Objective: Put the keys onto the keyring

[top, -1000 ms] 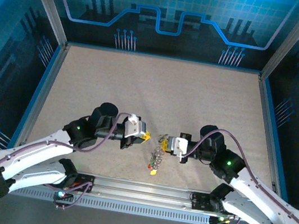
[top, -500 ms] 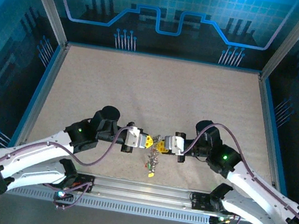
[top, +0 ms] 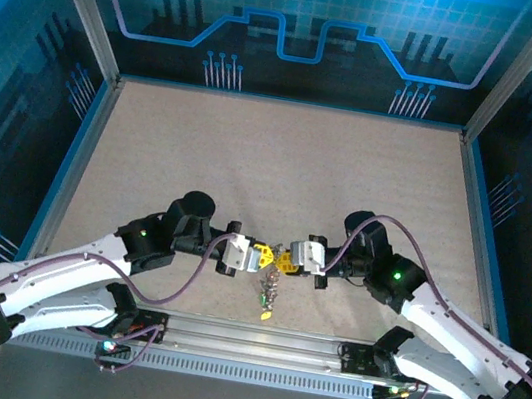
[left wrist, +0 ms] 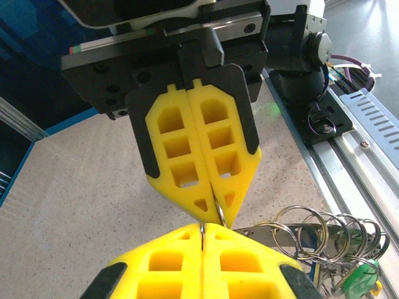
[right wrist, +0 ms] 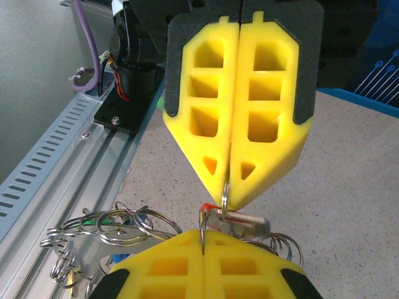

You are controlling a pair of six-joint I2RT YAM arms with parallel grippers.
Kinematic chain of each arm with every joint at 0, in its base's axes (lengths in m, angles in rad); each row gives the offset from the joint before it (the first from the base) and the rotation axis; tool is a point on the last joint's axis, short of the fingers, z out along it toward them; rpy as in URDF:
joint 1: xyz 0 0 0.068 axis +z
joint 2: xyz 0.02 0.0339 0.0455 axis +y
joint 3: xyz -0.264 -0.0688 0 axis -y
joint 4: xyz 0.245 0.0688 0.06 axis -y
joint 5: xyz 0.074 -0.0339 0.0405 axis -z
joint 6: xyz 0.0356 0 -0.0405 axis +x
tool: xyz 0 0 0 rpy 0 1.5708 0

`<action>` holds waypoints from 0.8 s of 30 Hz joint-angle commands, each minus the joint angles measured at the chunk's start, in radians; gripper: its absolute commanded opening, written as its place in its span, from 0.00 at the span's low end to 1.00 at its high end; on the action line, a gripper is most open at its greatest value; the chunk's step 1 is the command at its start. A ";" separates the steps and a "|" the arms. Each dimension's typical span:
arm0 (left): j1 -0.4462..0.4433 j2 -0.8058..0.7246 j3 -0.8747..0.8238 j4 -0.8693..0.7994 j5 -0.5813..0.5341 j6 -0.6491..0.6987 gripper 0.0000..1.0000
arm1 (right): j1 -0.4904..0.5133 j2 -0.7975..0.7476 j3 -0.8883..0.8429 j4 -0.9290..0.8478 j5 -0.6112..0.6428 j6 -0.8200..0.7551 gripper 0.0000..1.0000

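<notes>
My left gripper [top: 262, 256] and right gripper [top: 284, 259] meet tip to tip well above the table near its front edge. In the left wrist view my left gripper [left wrist: 204, 228] is shut on a thin split ring [left wrist: 202, 225], and the right gripper [left wrist: 219, 213] opposite pinches a thin ring too. In the right wrist view my right gripper [right wrist: 202, 232] is shut on a thin ring, with a red-headed key [right wrist: 242, 221] hanging between the tips. The keyring [left wrist: 293, 235], a flat grey band, carries several split rings [left wrist: 312, 227] and a green key [left wrist: 358, 277]. The bunch of keys [top: 270, 286] dangles below the tips.
The aluminium rail [top: 253, 344] with both arm bases runs along the near edge, right in front of the bunch. A yellow key head [top: 268, 311] lies lowest in the bunch. Blue-edged walls [top: 81, 150] bound the speckled table [top: 282, 162].
Both grippers have closed in on each other and slid slightly toward the near edge. Their tips now touch. The key bunch has shifted left with the right gripper.
</notes>
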 commanded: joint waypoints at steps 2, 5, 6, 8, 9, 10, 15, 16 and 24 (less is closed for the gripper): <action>-0.012 0.008 -0.011 -0.002 0.023 0.051 0.00 | -0.015 -0.002 0.049 0.003 -0.025 0.014 0.00; -0.012 0.007 -0.011 -0.014 0.014 0.065 0.00 | -0.014 -0.002 0.047 0.001 -0.024 0.016 0.00; -0.011 0.006 -0.011 -0.019 0.012 0.070 0.00 | -0.015 -0.003 0.046 0.001 -0.025 0.017 0.00; -0.011 0.006 -0.010 -0.026 0.009 0.078 0.00 | -0.017 -0.005 0.044 0.004 -0.028 0.020 0.00; -0.012 0.007 -0.008 -0.032 0.010 0.084 0.00 | -0.017 -0.005 0.044 0.007 -0.030 0.021 0.00; -0.011 0.008 -0.007 -0.036 0.008 0.088 0.00 | -0.017 -0.006 0.044 0.008 -0.031 0.023 0.00; -0.015 0.004 -0.004 -0.050 0.013 0.114 0.00 | -0.025 0.004 0.052 0.005 -0.028 0.036 0.00; -0.016 0.003 -0.004 -0.050 0.009 0.119 0.00 | -0.027 0.007 0.054 0.002 -0.028 0.038 0.00; -0.034 0.007 0.015 -0.105 -0.017 0.197 0.00 | -0.048 0.037 0.068 -0.002 -0.049 0.084 0.00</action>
